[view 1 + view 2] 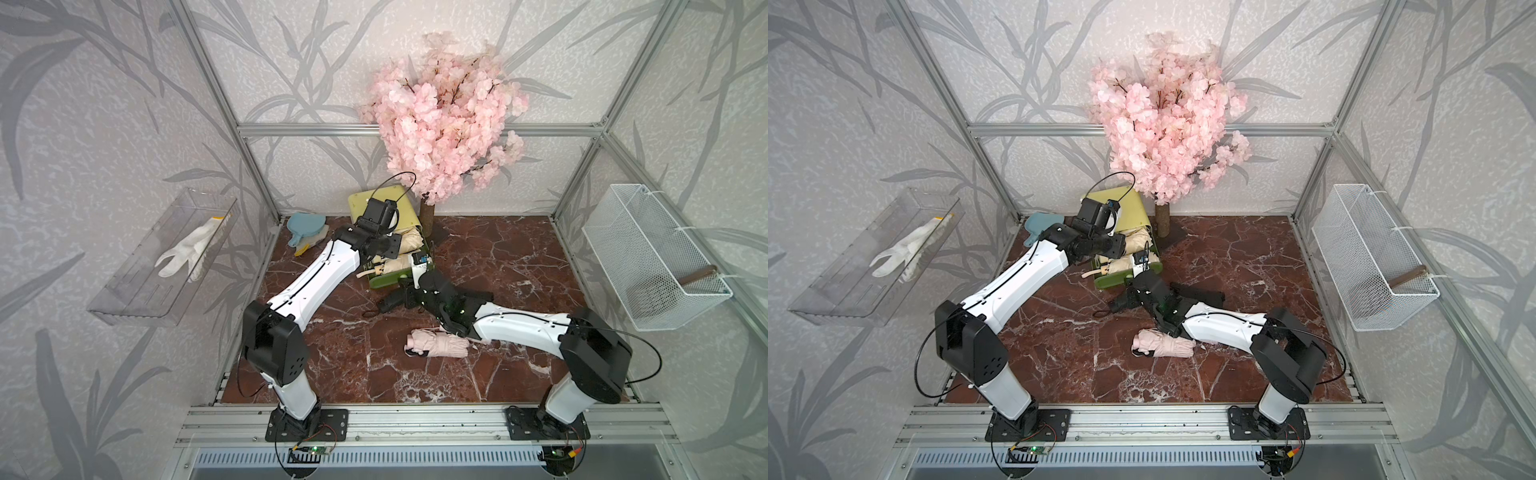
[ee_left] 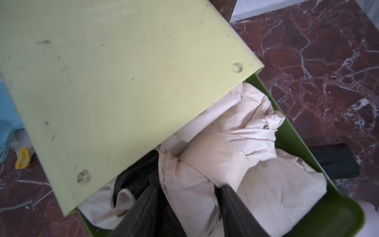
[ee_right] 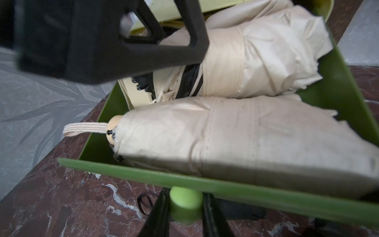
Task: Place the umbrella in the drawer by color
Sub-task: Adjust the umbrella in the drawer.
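**Two arms working at an open drawer of cream umbrellas**

A pale green cabinet [image 1: 374, 203] is standing at the back edge of the counter [image 1: 519, 257], near its middle. Its darker green drawer [image 3: 225, 185] is pulled out toward the front.

The right gripper [image 3: 185, 195] is reaching in with narrow jaws, pinching the round green knob [image 3: 185, 207] on the drawer front. It is likely holding the drawer out and steady while the other arm works inside.

The left gripper [image 2: 188, 187] is pointing down into the drawer, its jaws about half apart and above a folded cream umbrella [image 2: 215, 160]. Fabric is showing through the gap, but both jaws are hovering above it, so it is not gripped. That umbrella is lying in the back part of the drawer, partly under the cabinet top.

A second cream umbrella [image 3: 246, 139] is lying just beside it, against the drawer front, with its strap [image 3: 85, 128] hanging over a side wall. Cream lying with cream suggests this drawer is taking that colour.

At least two more are lying on the counter. A black umbrella [image 1: 392, 301] is just in front of the drawer, partly hidden under the right arm. A pink umbrella [image 1: 440, 343] is nearer the front edge, around the middle. Both look unsorted, so the task seems partly done.
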You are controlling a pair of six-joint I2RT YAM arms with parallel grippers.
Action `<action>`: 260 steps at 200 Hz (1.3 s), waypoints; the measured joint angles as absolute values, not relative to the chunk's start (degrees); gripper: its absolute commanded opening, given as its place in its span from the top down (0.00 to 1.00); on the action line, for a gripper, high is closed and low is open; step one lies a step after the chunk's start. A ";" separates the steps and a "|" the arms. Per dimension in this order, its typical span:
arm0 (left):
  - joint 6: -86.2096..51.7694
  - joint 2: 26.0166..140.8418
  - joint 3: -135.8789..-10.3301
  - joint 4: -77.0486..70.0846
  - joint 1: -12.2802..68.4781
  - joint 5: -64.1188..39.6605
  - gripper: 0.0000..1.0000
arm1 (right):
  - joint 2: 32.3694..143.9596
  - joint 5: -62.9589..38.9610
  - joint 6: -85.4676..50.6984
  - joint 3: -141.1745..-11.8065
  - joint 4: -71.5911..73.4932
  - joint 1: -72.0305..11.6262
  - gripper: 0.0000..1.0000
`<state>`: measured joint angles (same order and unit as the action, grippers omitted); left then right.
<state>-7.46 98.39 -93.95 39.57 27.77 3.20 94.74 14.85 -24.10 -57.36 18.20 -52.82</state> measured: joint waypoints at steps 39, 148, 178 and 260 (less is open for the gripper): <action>-6.55 99.33 -95.24 41.15 28.45 6.15 0.44 | 94.74 13.89 -25.06 -57.36 18.57 -52.53 1.00; -6.17 100.92 -96.16 42.94 28.86 9.19 0.38 | 94.80 13.37 -26.37 -57.36 19.57 -52.34 1.00; -7.20 100.01 -96.25 42.68 28.53 6.81 0.33 | 94.80 12.60 -26.57 -57.36 20.03 -51.27 1.00; -11.73 92.60 -102.98 36.82 19.22 -1.50 0.17 | 95.22 11.27 -26.83 -58.57 20.75 -50.22 1.00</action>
<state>-11.73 92.60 -102.98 36.82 19.22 -1.50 95.22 11.27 -26.83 -58.57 20.75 -50.22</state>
